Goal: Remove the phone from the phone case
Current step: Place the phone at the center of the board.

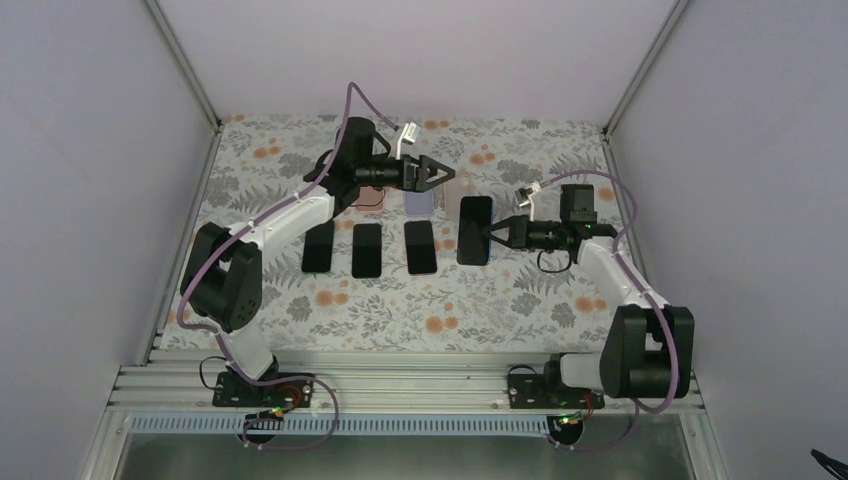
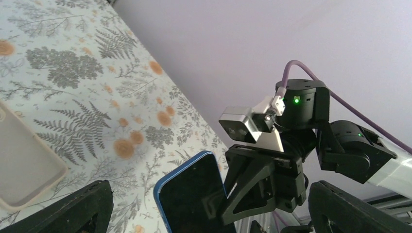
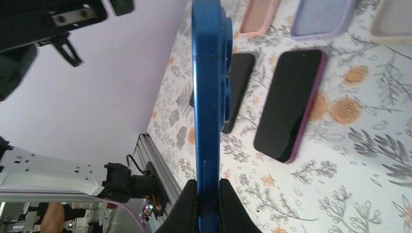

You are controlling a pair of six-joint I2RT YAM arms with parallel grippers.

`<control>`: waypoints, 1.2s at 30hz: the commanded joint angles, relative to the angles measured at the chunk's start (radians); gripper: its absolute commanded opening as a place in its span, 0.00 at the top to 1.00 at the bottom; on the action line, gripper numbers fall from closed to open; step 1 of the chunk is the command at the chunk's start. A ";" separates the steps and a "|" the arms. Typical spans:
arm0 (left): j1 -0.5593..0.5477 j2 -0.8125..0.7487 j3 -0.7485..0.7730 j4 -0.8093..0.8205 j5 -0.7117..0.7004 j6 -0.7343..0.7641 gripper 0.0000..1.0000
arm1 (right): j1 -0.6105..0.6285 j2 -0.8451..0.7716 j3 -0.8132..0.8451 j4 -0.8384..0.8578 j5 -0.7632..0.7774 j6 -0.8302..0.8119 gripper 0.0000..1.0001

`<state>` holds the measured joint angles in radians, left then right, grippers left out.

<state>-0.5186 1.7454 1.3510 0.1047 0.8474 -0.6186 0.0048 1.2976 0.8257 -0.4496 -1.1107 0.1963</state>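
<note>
My right gripper (image 1: 497,235) (image 3: 208,196) is shut on the right long edge of a dark-screened, bare blue phone (image 1: 475,229) (image 3: 209,87). It holds the phone off the table, edge-on in the right wrist view. The phone also shows in the left wrist view (image 2: 192,199), with its top corner free. My left gripper (image 1: 443,172) (image 2: 209,201) is wide open and empty, just behind and left of the phone. Its fingers (image 2: 68,208) stand far apart without touching the phone.
Three phones lie in a row mid-table: two black ones (image 1: 318,247) (image 1: 367,250) and a purple-edged one (image 1: 421,247) (image 3: 291,104). Empty cases lie behind them: lavender (image 1: 420,203) (image 3: 323,17), pink (image 3: 260,14) and beige (image 2: 24,165) (image 3: 393,19).
</note>
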 commanded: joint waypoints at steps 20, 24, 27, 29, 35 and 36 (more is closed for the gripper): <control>0.028 -0.014 0.031 -0.029 -0.026 0.005 0.00 | -0.006 0.476 0.194 -0.158 0.033 -0.203 0.96; 0.033 -0.007 0.030 -0.025 -0.024 0.000 0.00 | -0.006 0.520 0.218 -0.170 0.027 -0.209 0.96; 0.037 0.001 0.030 -0.022 -0.021 -0.008 0.00 | -0.006 0.554 0.235 -0.170 0.032 -0.208 0.96; 0.038 0.006 0.030 -0.021 -0.017 -0.013 0.00 | -0.006 0.582 0.255 -0.181 0.030 -0.211 0.96; 0.044 0.008 0.025 -0.016 -0.013 -0.022 0.00 | -0.008 0.662 0.305 -0.207 0.043 -0.225 0.96; 0.045 0.007 0.024 -0.016 -0.014 -0.023 0.00 | -0.007 0.675 0.315 -0.213 0.046 -0.227 0.96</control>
<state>-0.4824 1.7458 1.3521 0.0727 0.8211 -0.6266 0.0044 1.9331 1.0969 -0.6327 -1.0336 0.0002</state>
